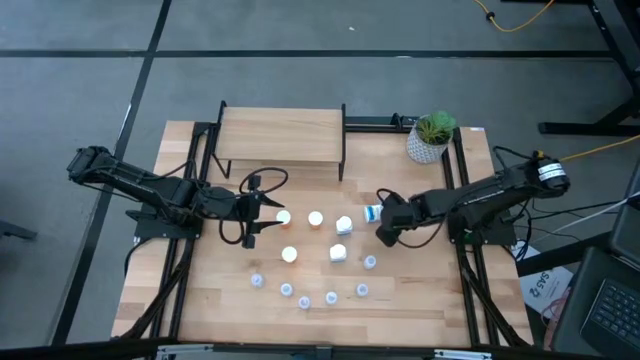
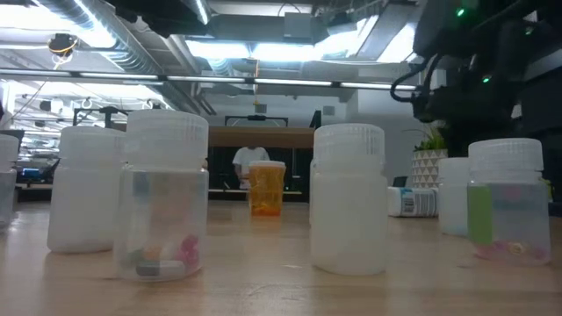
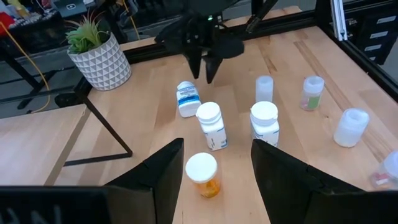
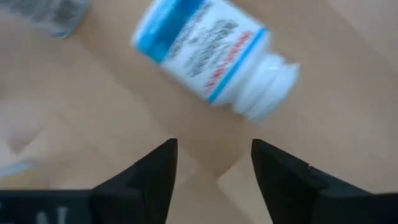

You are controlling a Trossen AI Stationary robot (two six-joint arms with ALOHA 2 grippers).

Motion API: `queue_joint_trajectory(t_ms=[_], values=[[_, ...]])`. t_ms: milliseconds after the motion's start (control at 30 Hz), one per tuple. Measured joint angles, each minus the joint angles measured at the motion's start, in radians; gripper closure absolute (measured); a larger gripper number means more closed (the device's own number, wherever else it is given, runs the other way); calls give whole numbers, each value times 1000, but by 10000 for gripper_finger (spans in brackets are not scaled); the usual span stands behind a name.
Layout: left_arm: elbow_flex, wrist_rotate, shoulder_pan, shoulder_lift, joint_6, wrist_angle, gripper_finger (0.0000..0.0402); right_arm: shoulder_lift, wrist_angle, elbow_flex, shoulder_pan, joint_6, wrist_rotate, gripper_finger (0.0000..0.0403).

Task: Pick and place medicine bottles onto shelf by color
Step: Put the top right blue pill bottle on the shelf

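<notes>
Grey floor (image 1: 300, 40) around the table; bright ceiling lights (image 2: 263, 48) overhead.

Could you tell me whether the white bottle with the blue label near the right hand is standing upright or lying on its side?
On its side: the blue-labelled white bottle lies flat on the table, cap sideways, just ahead of the open right hand.

Matt pale wood table (image 1: 420, 290), translucent plastic vials (image 2: 162, 197), glossy paper-labelled white bottle (image 4: 211, 59).
</notes>
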Motion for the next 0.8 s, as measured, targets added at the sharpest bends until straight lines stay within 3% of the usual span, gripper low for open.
queue_joint_trajectory(t_ms=[367,800], values=[[0,0,0,0,1,0,220,98,-23,-2,-151,-64,129,197],[0,0,0,0,1,-1,220,96,263,-1,-279,-237,269,199]])
